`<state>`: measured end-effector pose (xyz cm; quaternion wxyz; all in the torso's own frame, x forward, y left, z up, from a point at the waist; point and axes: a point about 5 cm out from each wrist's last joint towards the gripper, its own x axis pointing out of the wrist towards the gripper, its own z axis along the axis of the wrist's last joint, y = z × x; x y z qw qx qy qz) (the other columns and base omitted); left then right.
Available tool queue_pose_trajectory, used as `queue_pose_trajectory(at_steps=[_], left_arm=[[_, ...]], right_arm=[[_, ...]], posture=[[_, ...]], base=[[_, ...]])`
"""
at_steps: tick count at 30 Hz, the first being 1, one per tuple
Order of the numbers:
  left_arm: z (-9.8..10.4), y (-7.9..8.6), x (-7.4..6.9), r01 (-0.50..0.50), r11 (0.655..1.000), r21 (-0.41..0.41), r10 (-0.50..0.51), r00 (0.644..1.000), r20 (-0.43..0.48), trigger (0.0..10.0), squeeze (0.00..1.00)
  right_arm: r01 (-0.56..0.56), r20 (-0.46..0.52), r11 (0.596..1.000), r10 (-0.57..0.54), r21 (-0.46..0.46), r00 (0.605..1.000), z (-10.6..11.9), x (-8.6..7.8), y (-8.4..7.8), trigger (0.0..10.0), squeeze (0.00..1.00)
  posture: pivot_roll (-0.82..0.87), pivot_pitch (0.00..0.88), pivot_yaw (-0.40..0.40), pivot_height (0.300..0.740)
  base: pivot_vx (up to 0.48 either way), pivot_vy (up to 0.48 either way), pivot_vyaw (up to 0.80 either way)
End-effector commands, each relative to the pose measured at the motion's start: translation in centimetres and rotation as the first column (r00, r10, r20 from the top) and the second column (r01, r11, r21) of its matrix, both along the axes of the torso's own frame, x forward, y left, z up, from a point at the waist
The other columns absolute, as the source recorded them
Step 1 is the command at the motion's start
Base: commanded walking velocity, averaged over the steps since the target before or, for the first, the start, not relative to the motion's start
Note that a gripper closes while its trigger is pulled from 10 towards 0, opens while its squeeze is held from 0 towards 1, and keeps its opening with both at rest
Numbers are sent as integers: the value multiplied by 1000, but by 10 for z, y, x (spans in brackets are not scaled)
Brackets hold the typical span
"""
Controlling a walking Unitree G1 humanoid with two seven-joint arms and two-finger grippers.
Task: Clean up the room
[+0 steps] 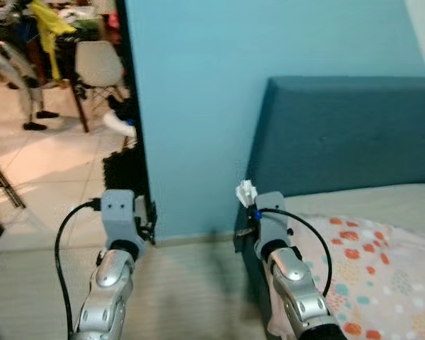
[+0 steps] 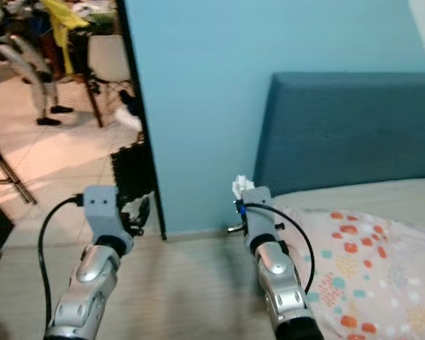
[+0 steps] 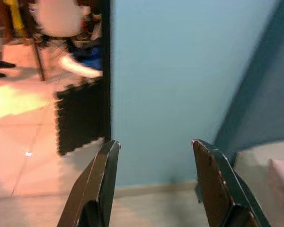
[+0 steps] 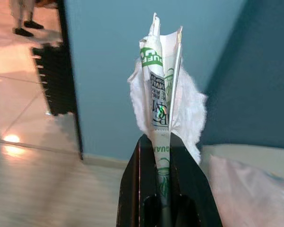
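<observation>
Crumpled white green-printed wrapper (image 4: pixel 162 90) in right hand (image 4: pixel 164 142)

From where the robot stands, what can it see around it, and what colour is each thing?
Wall: one, light blue, straight ahead.
Headboard: one, dark blue, against the wall to the right.
Bed cover: one, pale with orange and teal spots, lower right.
Foam mat: one, black, on the tiled floor past the wall's edge.
Chair: one, white, in the far room.
Crumpled wrapper: one, white with green print, pinched in the right gripper.
Left gripper: black fingers apart, holding nothing.
Right gripper: black fingers shut on the wrapper.
</observation>
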<state>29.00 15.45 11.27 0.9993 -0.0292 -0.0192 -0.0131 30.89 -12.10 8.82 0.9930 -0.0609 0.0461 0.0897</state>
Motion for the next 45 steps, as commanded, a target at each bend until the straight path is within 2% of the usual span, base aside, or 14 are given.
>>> queue_pose_trajectory(at_steps=[1, 10, 18, 27, 31, 33, 35, 39, 45], left_arm=[[-1, 0, 0, 6, 1000, 9, -6, 1000, -10, 10000, 0], [-2, 3, 0, 1, 999, 36, 0, 1000, -28, 10000, 0], [-8, 2, 1, 16, 998, 57, -12, 997, -72, 10000, 0], [-7, 3, 2, 8, 999, 53, -5, 998, -64, 10000, 0], [-14, 3, 1, 27, 997, 73, -18, 993, -117, 10000, 0], [-31, 4, -2, 66, 980, 189, -23, 974, -224, 10000, 0], [-35, 6, -3, 77, 972, 220, -22, 970, -243, 10000, 0], [-38, 11, -6, 48, 983, 175, -3, 968, -249, 10000, 0], [-38, 10, -7, 55, 981, 184, -8, 969, -249, 10000, 0]], right_arm=[[4, -11, 1000, -4, 9, 1000, -2, -1, 0, 10000, 0], [-55, -42, 998, 55, 20, 998, -5, 3, 8, 10000, 0], [-53, -64, 999, 54, 13, 996, -8, 7, 7, 10000, 0], [-46, -79, 998, 49, 30, 996, -9, 9, 6, 10000, 0], [-76, -101, 996, 80, 41, 992, -12, 8, 9, 10000, 0], [-96, -130, 995, 99, 33, 987, -18, 7, 9, 10000, 0], [-98, -141, 995, 101, 31, 985, -20, 6, 8, 10000, 0], [-91, -169, 995, 95, 27, 981, -26, 4, 4, 10000, 0], [-99, -223, 995, 101, 19, 970, -38, 0, 0, 10000, 0]], posture=[[34, 0, -88, 740], [40, 0, -85, 740], [44, 3, -82, 740], [47, 7, -85, 740], [50, 8, -84, 740], [53, 5, -85, 740], [53, 5, -85, 740], [49, 6, -82, 740], [52, 5, -82, 740]], base=[[0, 0, 800], [0, 0, 800], [0, 0, 800], [0, 0, 800], [0, 0, 800], [0, 0, 800], [0, 0, 800], [0, 0, 800], [0, 0, 800]])
